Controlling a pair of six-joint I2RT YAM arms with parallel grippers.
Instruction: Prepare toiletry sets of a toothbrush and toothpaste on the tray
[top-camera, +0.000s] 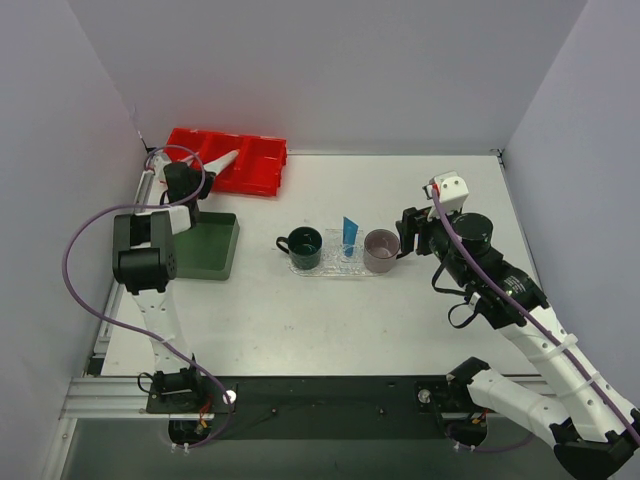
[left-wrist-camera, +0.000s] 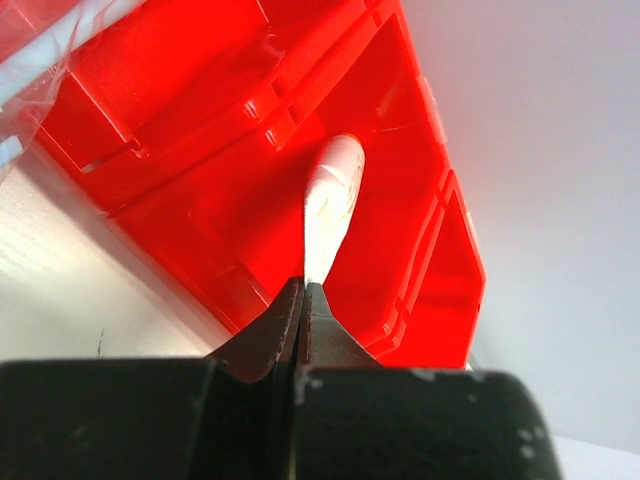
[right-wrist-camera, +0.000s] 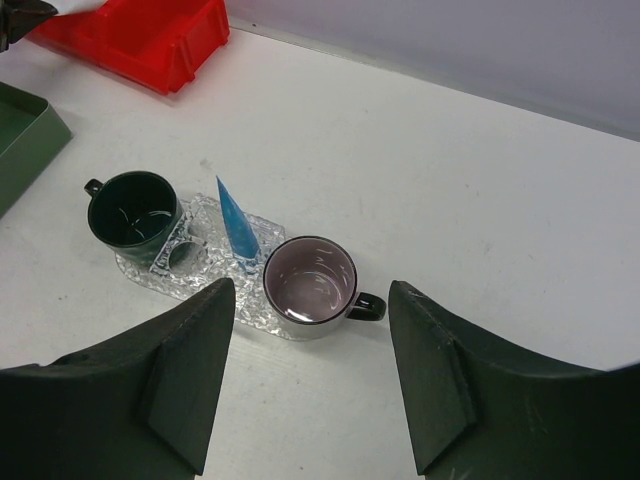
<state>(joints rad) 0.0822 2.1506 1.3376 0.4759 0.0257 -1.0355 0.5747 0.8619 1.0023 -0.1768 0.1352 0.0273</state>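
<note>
Left wrist: left gripper (left-wrist-camera: 303, 290) pinches white toothpaste (left-wrist-camera: 330, 195) over red bin (left-wrist-camera: 200, 130).

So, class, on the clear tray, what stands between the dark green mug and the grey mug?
The blue toothpaste tube, standing on end on the tray between green mug and grey mug; clearest in the right wrist view.

The top view looks down on the whole counter (top-camera: 300, 320) from above its near edge. The left wrist view sits close over the bin (left-wrist-camera: 200, 230); the right wrist view sees tray (right-wrist-camera: 213, 225) and bin from farther off.
</note>
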